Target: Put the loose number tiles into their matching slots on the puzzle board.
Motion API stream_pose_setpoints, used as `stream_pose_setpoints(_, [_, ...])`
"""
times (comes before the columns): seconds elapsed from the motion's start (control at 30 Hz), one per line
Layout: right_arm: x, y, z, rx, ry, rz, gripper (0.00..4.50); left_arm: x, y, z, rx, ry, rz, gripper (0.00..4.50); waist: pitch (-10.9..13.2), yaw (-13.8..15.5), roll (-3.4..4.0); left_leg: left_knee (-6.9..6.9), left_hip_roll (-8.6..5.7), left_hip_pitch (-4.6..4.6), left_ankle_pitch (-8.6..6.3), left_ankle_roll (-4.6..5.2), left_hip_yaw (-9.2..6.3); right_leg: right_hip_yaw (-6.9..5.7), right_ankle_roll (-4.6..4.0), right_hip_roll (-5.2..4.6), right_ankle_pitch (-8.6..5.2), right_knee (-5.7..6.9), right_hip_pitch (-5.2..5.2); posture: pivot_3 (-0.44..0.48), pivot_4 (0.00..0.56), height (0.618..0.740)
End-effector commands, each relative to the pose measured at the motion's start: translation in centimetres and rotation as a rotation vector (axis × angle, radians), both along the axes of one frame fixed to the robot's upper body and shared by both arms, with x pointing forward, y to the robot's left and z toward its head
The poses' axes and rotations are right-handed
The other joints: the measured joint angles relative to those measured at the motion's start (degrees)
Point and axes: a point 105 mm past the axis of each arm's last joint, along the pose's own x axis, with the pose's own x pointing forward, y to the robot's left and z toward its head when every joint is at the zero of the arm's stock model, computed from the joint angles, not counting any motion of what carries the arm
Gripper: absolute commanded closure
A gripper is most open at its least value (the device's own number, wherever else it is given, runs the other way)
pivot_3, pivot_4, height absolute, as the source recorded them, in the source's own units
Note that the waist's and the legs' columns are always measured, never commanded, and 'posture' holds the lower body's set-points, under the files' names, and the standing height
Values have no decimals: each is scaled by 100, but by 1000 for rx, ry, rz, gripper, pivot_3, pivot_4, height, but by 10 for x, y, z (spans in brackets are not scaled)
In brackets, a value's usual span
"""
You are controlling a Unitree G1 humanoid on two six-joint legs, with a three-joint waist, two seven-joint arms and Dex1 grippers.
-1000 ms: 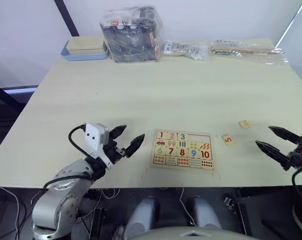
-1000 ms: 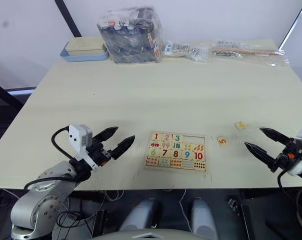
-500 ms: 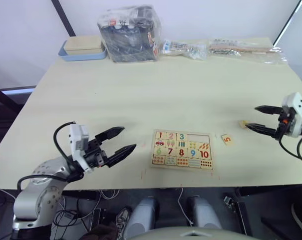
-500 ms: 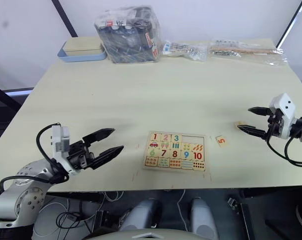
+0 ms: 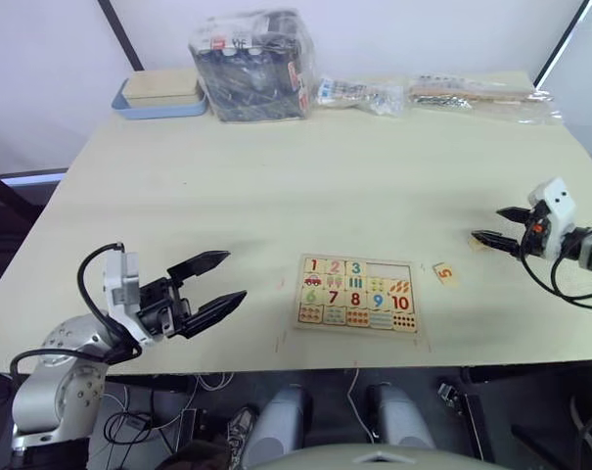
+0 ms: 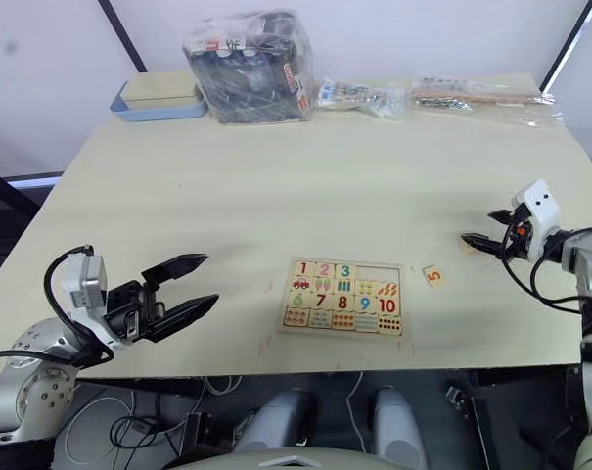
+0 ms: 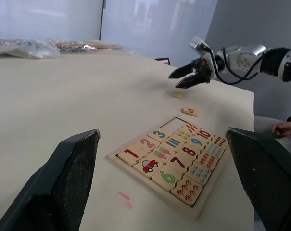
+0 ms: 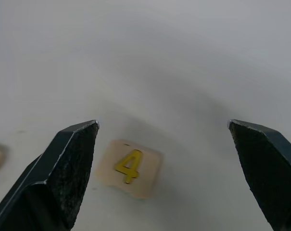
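Left arm: bent at the elbow, forearm reaching forward and inward over the near left of the table.
Left gripper (image 5: 213,281): two black fingers spread wide apart, holding nothing, pointing toward the centre.
Right arm: extended at the far right, wrist turned inward.
Right gripper (image 5: 493,224): fingers parted, nothing between them, tips low over the table surface.
Right fingers (image 8: 63,168): spread wide, nothing clamped.
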Motion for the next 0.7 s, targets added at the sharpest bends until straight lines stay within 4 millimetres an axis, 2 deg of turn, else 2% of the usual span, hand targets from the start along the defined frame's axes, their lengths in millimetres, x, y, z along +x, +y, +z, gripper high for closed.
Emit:
stream_pose_setpoints(0.03, [-4, 3, 15, 68, -57, -73, 0, -7, 4, 13, 1, -49, -40, 72, 1, -18, 5, -1, 0, 0, 0, 0, 3, 3, 0, 0, 0, 1, -3, 0, 150, 740])
stream_pose_setpoints(0.23, [-11, 15, 5, 113, -71, -188, 0, -10, 16, 10, 27, -38, -106, 72, 3, -41, 11, -4, 7, 4, 0, 2, 17, 15, -4, 13, 3, 7, -11, 0, 150, 740])
stream_pose_setpoints(0.57, [-18, 21, -14, 129, -86, -318, 0, -10, 15, 8, 38, -52, -109, 72, 3, -26, 11, -4, 6, 0, 0, 2, 18, 15, -4, 11, 3, 7, -14, 0, 150, 740])
stream_pose_setpoints(0.67, [-23, 24, -23, 146, -78, -338, 781, -10, 15, 7, 39, -51, -105, 0, 1, -28, 8, -5, 6, 1, 0, 2, 18, 15, -4, 11, 3, 7, -13, 0, 150, 740])
stream_pose_setpoints(0.7, [-24, 26, -25, 144, -77, -336, 1344, -10, 15, 7, 39, -51, -104, 0, 0, -30, 7, -5, 7, 1, 0, 2, 18, 16, -4, 12, 3, 8, -13, 0, 150, 740])
